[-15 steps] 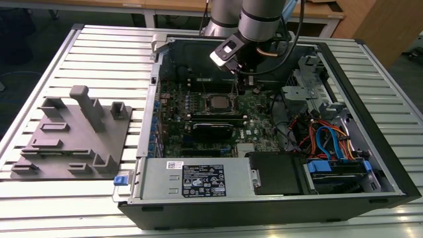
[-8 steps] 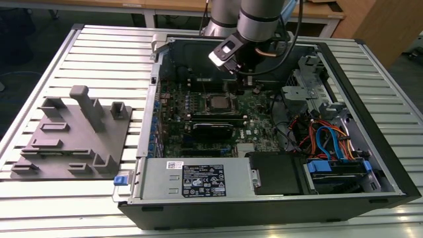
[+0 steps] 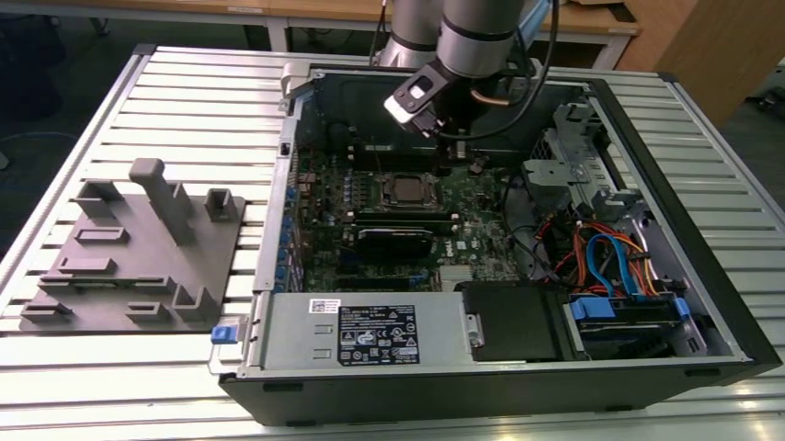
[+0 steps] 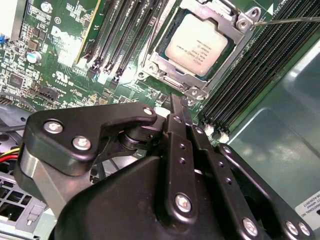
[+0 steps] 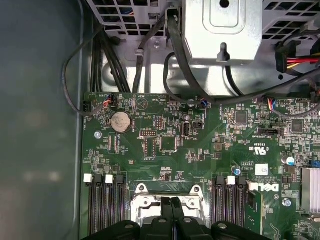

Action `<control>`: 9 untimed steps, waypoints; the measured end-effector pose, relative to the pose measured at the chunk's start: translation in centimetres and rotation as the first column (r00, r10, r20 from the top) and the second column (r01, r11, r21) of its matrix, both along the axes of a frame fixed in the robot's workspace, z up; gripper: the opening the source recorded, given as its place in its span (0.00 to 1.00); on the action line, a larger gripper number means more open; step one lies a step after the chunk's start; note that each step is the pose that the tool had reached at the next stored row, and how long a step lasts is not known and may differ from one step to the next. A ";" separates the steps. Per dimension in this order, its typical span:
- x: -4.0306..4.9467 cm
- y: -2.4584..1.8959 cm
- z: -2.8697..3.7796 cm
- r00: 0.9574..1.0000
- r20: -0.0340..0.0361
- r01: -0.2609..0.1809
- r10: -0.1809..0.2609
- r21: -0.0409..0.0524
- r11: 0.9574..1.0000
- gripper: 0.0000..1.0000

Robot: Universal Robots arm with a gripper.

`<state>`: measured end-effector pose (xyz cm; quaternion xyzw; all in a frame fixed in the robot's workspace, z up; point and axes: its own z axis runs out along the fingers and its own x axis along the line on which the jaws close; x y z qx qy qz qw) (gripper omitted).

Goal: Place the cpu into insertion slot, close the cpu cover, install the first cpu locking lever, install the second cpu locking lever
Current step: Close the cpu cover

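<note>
My claw (image 4: 176, 106) is pinched shut with nothing between its fingers, and it hangs just above the board, close beside the socket. The cpu (image 4: 200, 45) sits in the slot (image 3: 381, 191). The cover (image 4: 170, 80) lies flat around it, with the chip's silver top showing through the cut-out. A thin lever (image 4: 292, 20) runs out past one cover corner. The open case (image 3: 687, 303) rests on the ribbed worktop (image 3: 184, 92), with a grey fixture (image 3: 123, 257) at the exterior view's left.
</note>
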<state>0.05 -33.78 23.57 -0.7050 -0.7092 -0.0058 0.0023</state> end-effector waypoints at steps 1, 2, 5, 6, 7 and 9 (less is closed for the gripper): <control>-0.05 0.00 -0.01 1.000 0.000 0.000 0.000 0.000 1.000 0.10; -0.09 0.00 -0.02 1.000 0.000 0.000 0.000 0.000 1.000 0.10; -0.25 0.00 -0.09 1.000 0.000 0.000 0.000 0.000 1.000 0.10; -0.41 0.00 -0.17 1.000 0.000 0.000 0.000 0.000 1.000 0.10; -0.53 0.00 -0.22 1.000 0.000 0.000 0.000 0.000 1.000 0.10; -0.84 0.00 -0.36 1.000 0.000 0.000 0.000 0.000 1.000 0.10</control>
